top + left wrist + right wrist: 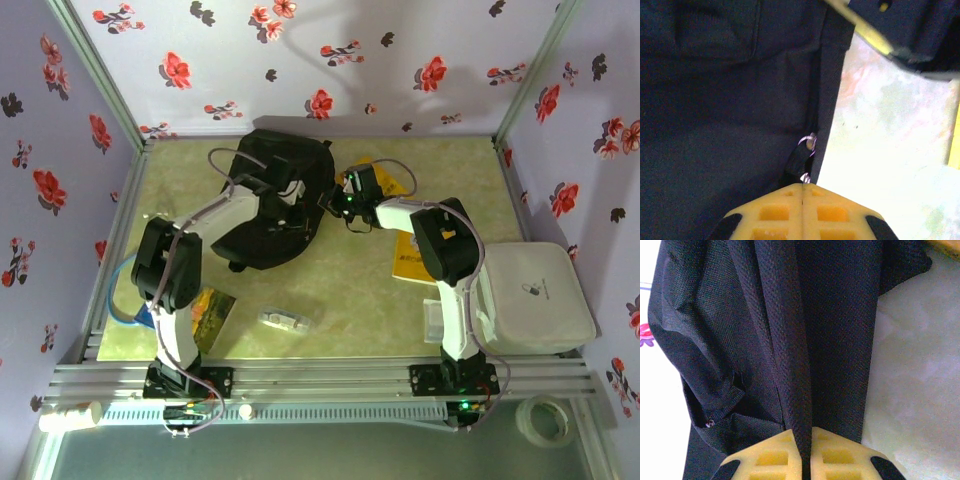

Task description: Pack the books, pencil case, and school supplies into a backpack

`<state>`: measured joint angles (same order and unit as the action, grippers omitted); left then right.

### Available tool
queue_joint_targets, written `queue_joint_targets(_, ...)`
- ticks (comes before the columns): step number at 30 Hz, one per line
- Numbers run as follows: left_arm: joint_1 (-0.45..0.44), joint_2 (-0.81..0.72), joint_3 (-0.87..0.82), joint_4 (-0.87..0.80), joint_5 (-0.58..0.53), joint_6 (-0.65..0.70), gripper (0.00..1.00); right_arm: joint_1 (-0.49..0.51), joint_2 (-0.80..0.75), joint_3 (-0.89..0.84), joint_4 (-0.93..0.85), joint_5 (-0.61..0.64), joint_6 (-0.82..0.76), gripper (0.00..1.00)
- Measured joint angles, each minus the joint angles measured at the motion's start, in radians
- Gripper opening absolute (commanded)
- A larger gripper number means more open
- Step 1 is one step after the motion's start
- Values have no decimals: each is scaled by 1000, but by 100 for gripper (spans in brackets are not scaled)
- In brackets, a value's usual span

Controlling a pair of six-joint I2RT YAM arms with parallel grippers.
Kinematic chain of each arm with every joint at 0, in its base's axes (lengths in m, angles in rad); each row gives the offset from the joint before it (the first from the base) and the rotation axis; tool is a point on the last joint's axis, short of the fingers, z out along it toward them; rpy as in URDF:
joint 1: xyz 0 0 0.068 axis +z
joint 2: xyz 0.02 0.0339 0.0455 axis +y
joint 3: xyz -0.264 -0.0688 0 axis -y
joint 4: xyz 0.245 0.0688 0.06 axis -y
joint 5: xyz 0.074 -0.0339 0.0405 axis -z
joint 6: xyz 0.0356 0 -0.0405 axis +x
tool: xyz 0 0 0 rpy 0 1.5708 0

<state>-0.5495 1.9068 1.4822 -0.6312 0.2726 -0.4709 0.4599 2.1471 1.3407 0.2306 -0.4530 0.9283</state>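
Observation:
The black backpack (262, 205) lies at the back middle of the table. My left gripper (300, 195) is over its right half; in the left wrist view the left gripper (803, 185) has its jaws pressed together on the black zip pull (799, 160) at the bag's edge. At the bag's right rim, my right gripper (342, 205) is shut on a raised fold of backpack fabric (805, 365). A yellow book (410, 258) lies under the right arm, another yellow one (388, 176) behind it. The picture-covered book (212, 312) and the pencil case (285, 321) lie near the front.
A white lidded box (535, 295) stands at the right edge, with a flat clear box (432, 322) beside the right arm's base. A tape roll (546, 420) sits off the table at the front right. Flowered walls close in the back and sides.

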Motion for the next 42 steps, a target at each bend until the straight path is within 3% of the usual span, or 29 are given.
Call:
queue_joint_targets(14, 23, 126, 135, 146, -3, -48, 0, 0, 0, -21, 33, 0, 1, 7)
queue_joint_targets(15, 26, 137, 140, 153, -4, -53, 16, 0, -1, -24, 38, 0, 3, 7)
queue_joint_targets(17, 28, 150, 143, 151, -13, -66, 39, 0, -2, -31, 43, 0, 9, 7)
queue_joint_targets(18, 30, 150, 143, 146, -21, -71, 45, 0, -4, -34, 46, 0, 12, 7)
queue_joint_targets(21, 34, 132, 132, 126, -43, -68, 52, 0, -6, -36, 47, 0, 16, 7)
queue_joint_targets(31, 24, -170, -126, 18, -55, -21, 49, 0, -6, -36, 48, -2, 23, 7)
queue_joint_targets(38, 10, -134, -180, -12, -17, 8, 48, 0, -6, -36, 49, -3, 24, 7)
queue_joint_targets(42, 8, -65, -168, -12, 7, 16, 42, 0, -6, -36, 49, -3, 26, 7)
